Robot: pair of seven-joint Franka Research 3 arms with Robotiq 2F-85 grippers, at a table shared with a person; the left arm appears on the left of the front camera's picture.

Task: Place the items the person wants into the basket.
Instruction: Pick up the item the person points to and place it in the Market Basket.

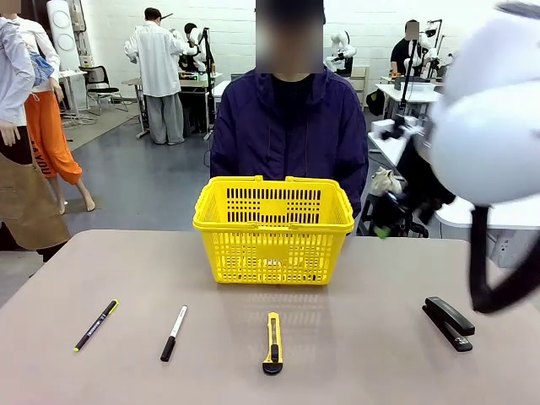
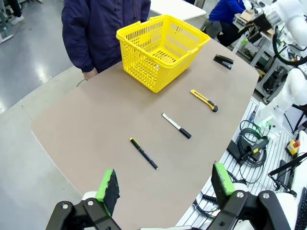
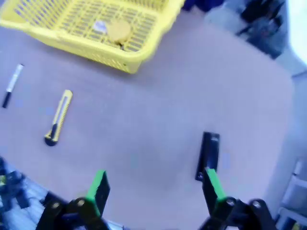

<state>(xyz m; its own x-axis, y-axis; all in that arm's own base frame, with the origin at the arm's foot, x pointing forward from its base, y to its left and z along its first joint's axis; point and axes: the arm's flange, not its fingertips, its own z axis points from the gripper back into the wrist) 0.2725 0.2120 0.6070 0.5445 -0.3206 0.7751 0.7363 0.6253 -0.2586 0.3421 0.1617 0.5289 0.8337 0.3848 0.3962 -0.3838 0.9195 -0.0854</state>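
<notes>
Beige and wide, the desk (image 1: pixel 101 270) has the yellow basket (image 1: pixel 273 221) at its far middle, just in front of the person (image 1: pixel 287 126). Along the near side lie a pen (image 1: pixel 95 325), a marker (image 1: pixel 175 333), the utility knife (image 1: pixel 272 342) and, at the right, the stapler (image 1: pixel 448 322). A blurred yellow round thing (image 3: pixel 118 29) on the basket floor may be the tape measure. The right gripper (image 3: pixel 156 189) hangs above the stapler with its fingers spread wide. The left gripper (image 2: pixel 165 184) hovers high over the near left, fingers likewise spread and holding nothing. The stapler looks like the step in hand. It lies closer to one finger than the other, so the gripper should centre over it before descending, then close across the narrow body near its middle so it lifts level. The stapler's long axis runs from far-left to near-right, pointing up between the fingers in the wrist view, so little wrist turn seems needed. The knife's long axis runs near to far, black end nearest.
</notes>
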